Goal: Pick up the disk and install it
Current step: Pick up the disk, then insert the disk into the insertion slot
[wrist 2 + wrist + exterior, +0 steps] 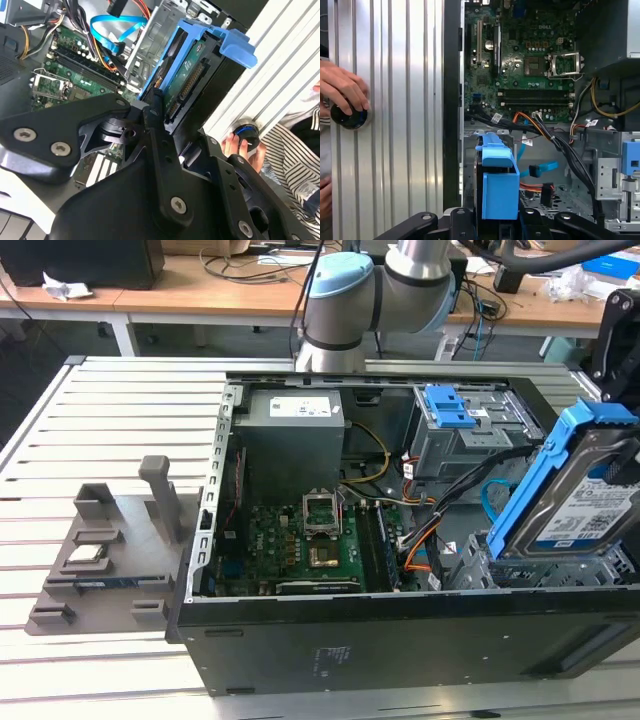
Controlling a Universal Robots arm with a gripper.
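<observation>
The flat silver hard drive framed by a blue plastic carrier bracket, the disk point(585, 495), hangs tilted over the grey metal drive bay point(560, 570) at the exterior view's right end of the open black computer case point(300, 650), its white-and-blue label showing. In the second wrist view the black gripper point(172, 117) pinches the disk by one end, a finger on either side. On the ribbed aluminium table point(400, 125), a person's hand point(342, 87) rests on a round black knob point(349, 116)
</observation>
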